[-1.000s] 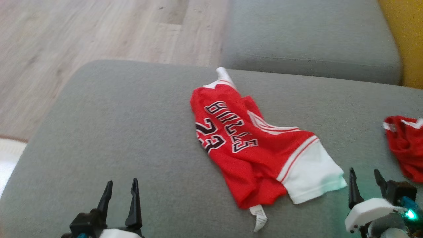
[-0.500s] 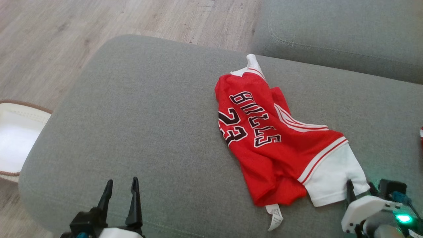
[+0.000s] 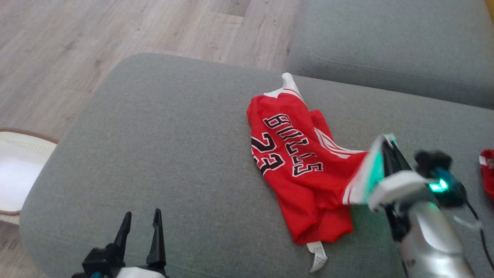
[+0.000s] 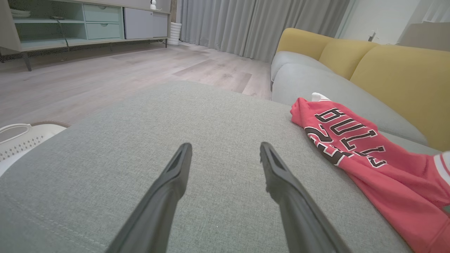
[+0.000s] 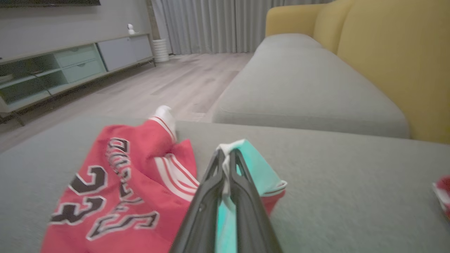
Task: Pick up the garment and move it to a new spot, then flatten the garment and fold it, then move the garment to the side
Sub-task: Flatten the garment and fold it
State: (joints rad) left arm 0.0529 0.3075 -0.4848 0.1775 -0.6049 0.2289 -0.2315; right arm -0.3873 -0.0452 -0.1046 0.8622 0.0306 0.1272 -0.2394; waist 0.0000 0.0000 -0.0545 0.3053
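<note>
Grey cushion [image 5: 334, 182]; right wrist view reveals right pincer [image 5: 226, 154] pinching the jersey [image 5: 123, 182].

Garment [image 3: 297, 166] right of centre on the seat cushion [image 3: 173, 154], a tool at either side.
The right tool [image 3: 387, 143] is on the garment's right edge, and the left tool [image 3: 142, 211] is well apart at the near left. A second cushion [image 3: 386, 50] lies behind. A basket [image 3: 19, 170] sits on the floor [image 3: 115, 31] to the left, a second cloth [image 3: 487, 170] far right.
</note>
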